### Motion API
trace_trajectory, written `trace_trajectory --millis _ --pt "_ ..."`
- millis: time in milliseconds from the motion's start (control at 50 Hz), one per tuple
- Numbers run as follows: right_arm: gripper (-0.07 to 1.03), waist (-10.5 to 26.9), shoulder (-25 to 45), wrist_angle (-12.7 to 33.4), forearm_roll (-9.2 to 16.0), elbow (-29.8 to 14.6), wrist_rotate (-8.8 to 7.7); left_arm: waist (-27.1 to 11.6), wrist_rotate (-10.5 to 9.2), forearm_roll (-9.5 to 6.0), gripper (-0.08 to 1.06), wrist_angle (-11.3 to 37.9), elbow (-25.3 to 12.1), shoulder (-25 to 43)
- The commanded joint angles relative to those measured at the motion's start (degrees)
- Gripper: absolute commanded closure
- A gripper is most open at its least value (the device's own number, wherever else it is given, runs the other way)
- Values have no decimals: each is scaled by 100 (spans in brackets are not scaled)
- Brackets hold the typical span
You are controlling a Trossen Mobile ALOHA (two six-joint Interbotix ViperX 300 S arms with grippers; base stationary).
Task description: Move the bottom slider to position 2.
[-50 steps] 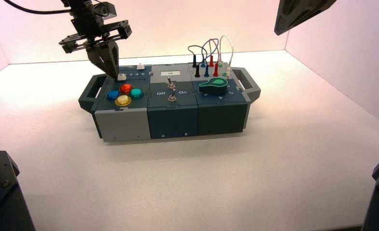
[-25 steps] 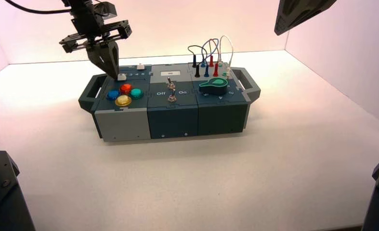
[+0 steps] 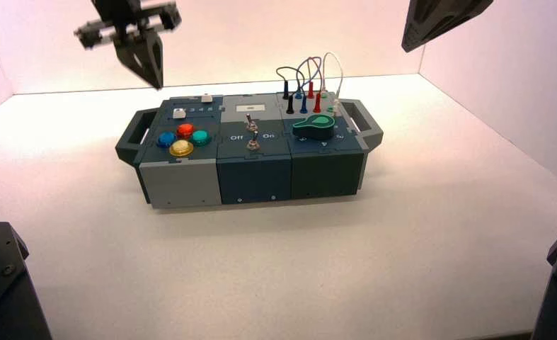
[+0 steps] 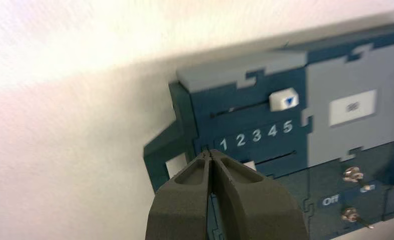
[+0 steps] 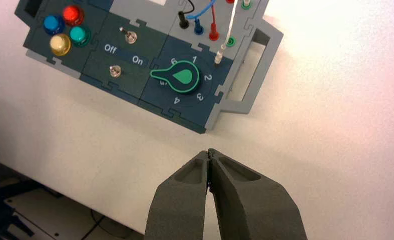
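One long box (image 3: 254, 152) stretches left to right across the table (image 3: 282, 269), its lengthwise axis slightly slanted. The left gripper (image 3: 158, 88) hangs over the box's back left part, clear of the slider caps, its fingers clenched together with nothing between them. The right gripper (image 5: 209, 150) waits in front of the box's right part, also clenched on nothing. The green-edged knob (image 3: 314, 127) sits on the right part, its handle aimed left. Four round buttons (image 3: 181, 147) cluster at the front left. Behind them lies the bottom slider (image 3: 179, 113), a white, squarish cap standing upright on the left part. Its track (image 4: 276, 157) runs left to right, parallel to the digit row and the box's long axis. The cap is level with the white 2 (image 4: 241, 140); a fingertip partly covers it in the left wrist view, so which way it points cannot be told.
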Motion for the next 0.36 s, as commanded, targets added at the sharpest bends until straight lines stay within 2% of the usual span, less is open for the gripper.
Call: trace_trajectory --millis 20,360 --pt "99 -70 -44 -70 9 -70 35 18 62 9 101 105 -334 -387" --pt "99 -123 -26 -35 18 79 44 -193 88 -26 101 246 -527 -694"
